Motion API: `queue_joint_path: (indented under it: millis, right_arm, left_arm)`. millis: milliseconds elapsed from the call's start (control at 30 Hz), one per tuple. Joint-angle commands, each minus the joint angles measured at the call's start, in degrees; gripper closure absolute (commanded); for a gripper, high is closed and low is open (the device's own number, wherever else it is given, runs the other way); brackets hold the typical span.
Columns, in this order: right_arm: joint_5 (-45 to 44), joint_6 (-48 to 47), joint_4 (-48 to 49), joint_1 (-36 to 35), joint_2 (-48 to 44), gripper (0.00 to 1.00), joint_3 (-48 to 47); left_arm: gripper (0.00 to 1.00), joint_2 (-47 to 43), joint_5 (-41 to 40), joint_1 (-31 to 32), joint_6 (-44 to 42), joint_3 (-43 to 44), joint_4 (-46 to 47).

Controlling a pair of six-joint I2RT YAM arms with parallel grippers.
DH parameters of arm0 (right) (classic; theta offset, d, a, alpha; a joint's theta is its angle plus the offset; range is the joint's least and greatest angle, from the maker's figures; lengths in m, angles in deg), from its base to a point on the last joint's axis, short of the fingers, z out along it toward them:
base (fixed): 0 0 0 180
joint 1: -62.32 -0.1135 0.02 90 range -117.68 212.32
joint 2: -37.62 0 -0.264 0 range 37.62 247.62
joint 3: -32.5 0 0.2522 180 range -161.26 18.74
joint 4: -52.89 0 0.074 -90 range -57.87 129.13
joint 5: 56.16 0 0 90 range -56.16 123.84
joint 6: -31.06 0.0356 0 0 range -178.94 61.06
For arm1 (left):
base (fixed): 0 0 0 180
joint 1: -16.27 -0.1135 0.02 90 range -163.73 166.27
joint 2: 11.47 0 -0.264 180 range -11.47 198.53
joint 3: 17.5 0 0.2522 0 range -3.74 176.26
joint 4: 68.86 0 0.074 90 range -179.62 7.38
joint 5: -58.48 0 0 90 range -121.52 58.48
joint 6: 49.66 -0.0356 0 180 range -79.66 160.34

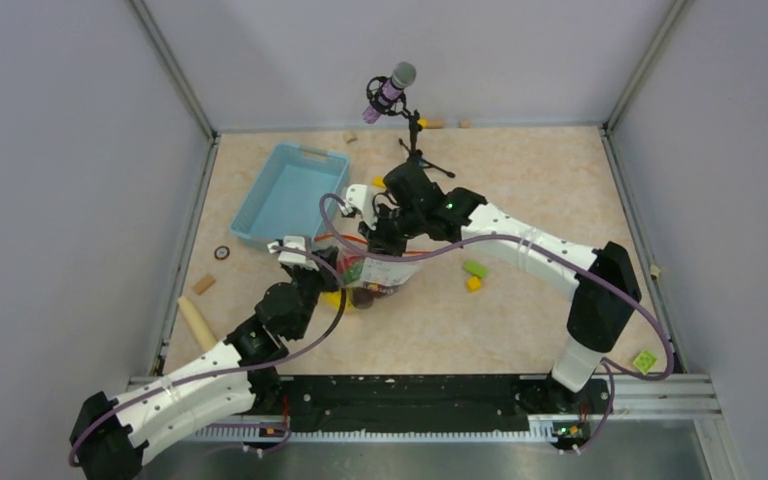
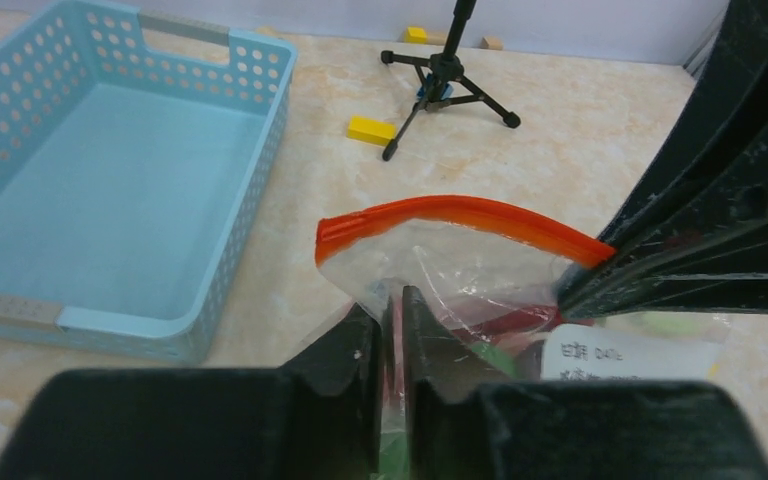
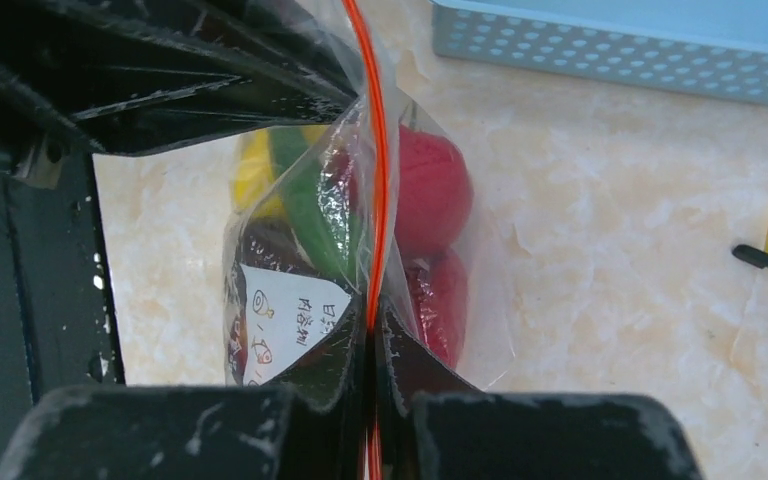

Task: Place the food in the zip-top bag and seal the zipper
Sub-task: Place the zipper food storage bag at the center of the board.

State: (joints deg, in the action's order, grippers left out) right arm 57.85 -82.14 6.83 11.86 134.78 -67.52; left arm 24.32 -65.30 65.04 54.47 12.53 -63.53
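Orange-red zipper (image 3: 380, 180) shows clamped in the right pincer (image 3: 370, 350) at its wrist view; the left pincer (image 2: 392, 320) nips the bag (image 2: 460, 270).

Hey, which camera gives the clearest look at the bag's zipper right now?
The left wrist view: the zipper shows its flat orange-red face, curving along the zip-top bag mouth. The right wrist view sees it edge-on, a thin line running into the shut right gripper. The top view shows only a sliver between the arms.

food (image 3: 430, 190) inside clear zip-top bag (image 3: 295, 310)
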Motion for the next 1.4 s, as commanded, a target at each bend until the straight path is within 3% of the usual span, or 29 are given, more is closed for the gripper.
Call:
queue_joint_path:
  millis: [0,100,133,167,500,700,933,1100,1133,1200,1300,1367]
  right_arm:
    - [-6.6,5.6,-0.5,0.7,0.3,1.0,-4.4]
    - [-11.7,10.4,0.6,3.1,-1.4,1.0,-4.2]
    - [-12.2,11.9,0.7,4.5,-2.0,1.0,-4.2]
    - [-12.8,13.0,0.8,6.3,-2.6,1.0,-4.2]
    - [-9.7,18.4,0.6,25.8,-1.0,1.0,-8.0]
    - [-4.3,22.7,4.1,38.5,0.9,1.0,-4.9]
    - [-6.7,32.5,10.2,53.3,8.3,1.0,-2.7]
    - [-12.3,35.9,11.9,60.7,15.4,0.93,-3.5]
    - [-13.2,35.9,11.7,61.9,16.3,0.88,-3.7]
    - [-14.6,35.7,11.8,62.7,17.3,0.68,-3.9]
    - [-17.3,35.9,13.2,62.8,15.7,0.53,-3.6]
    - [-18.3,36.4,15.2,62.8,12.5,0.28,-2.5]
  left_arm:
    - [0.66,0.3,-0.6,-0.1,1.5,3.3,1.5]
    - [0.17,0.0,0.4,-0.1,1.6,3.4,1.3]
    - [0.07,-0.2,0.8,-0.1,1.6,3.4,1.2]
    - [0.02,-0.4,1.0,-0.1,1.7,3.5,1.0]
    - [0.02,-2.2,0.9,-0.1,0.6,2.6,2.9]
    - [0.02,-1.0,-0.2,-0.1,-0.8,1.5,5.7]
    - [0.02,-0.4,-1.8,-0.1,-0.4,1.0,4.8]
    - [0.02,-0.8,-2.6,-0.1,-0.6,1.0,4.4]
    - [0.02,-0.9,-2.6,-0.1,-0.7,1.0,4.4]
    - [0.02,-0.8,-3.0,-0.1,-0.9,1.0,4.7]
    - [0.02,-0.5,-4.0,-0.1,-1.4,0.9,5.7]
    - [0.02,-0.4,-4.7,-0.1,-1.4,1.1,5.4]
